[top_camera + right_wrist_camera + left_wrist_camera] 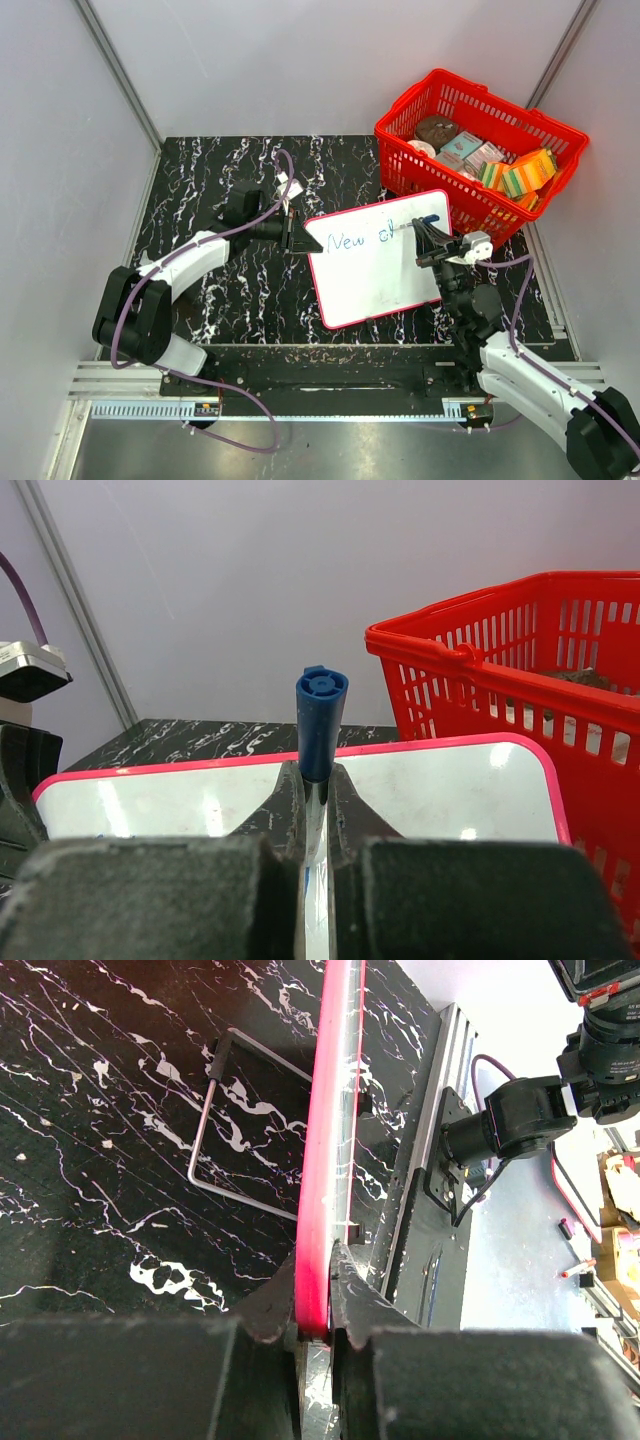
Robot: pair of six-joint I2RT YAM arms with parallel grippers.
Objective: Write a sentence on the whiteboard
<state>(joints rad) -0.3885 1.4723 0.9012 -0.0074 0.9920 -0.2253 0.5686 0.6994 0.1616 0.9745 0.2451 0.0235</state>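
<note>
Left pincer [318,1295] is clamped on the red edge of the whiteboard [378,285], which is held up above the table [215,175] just beside the basket [500,99]. The right pincer [318,780] is clenched on a blue marker [321,715]. The sentence [350,240] so far reads "New" plus a started letter, so I judge most words remain. The marker's tip is hidden.

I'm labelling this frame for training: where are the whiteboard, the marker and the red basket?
whiteboard [375,285], top view, bare white face, lower half.
marker [320,720], right wrist view, blue end above the jaws.
red basket [490,210], top view, near mesh wall.
</note>
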